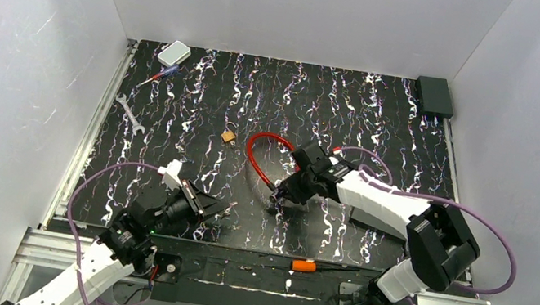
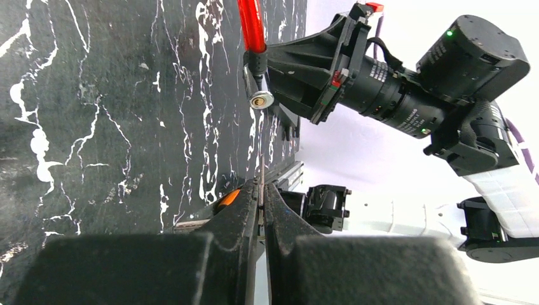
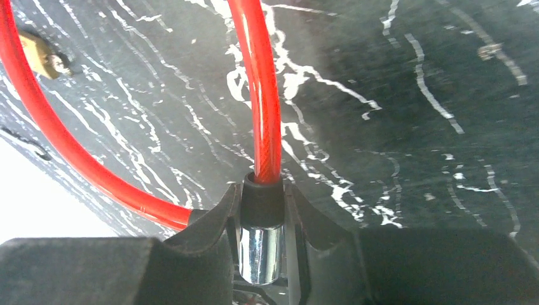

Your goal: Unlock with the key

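Note:
My right gripper (image 1: 280,194) is shut on the chrome barrel (image 3: 260,254) of a red cable lock (image 1: 254,154), with a finger on each side of it. In the left wrist view the barrel's round keyhole face (image 2: 260,100) points toward my left gripper. My left gripper (image 1: 220,209) is shut on the key (image 2: 261,184), a thin pale metal blade seen edge-on that sticks out past the fingertips. The key's tip points at the keyhole face and stands apart from it. The red cable (image 3: 264,114) loops away over the mat.
A small brass padlock (image 1: 229,136) lies just left of the cable loop. A silver wrench (image 1: 128,114) lies far left, a white box (image 1: 174,53) at the back left, a black box (image 1: 434,95) at the back right. An orange-handled tool (image 1: 304,265) lies at the near edge.

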Action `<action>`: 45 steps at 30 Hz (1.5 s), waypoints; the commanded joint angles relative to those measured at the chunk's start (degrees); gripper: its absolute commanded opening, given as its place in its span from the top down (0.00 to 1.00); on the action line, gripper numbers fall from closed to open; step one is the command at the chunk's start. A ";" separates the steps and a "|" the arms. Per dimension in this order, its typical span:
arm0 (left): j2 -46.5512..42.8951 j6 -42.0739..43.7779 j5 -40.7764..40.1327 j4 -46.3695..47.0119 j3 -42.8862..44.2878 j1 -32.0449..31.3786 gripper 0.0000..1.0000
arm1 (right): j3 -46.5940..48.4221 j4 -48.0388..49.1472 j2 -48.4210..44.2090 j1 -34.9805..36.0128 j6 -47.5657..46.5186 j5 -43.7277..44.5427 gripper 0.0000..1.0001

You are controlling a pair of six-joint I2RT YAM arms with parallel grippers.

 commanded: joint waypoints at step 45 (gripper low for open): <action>48.35 12.35 -35.43 51.48 -0.60 -24.79 1.00 | 4.76 -0.70 4.62 3.70 11.22 -0.43 0.99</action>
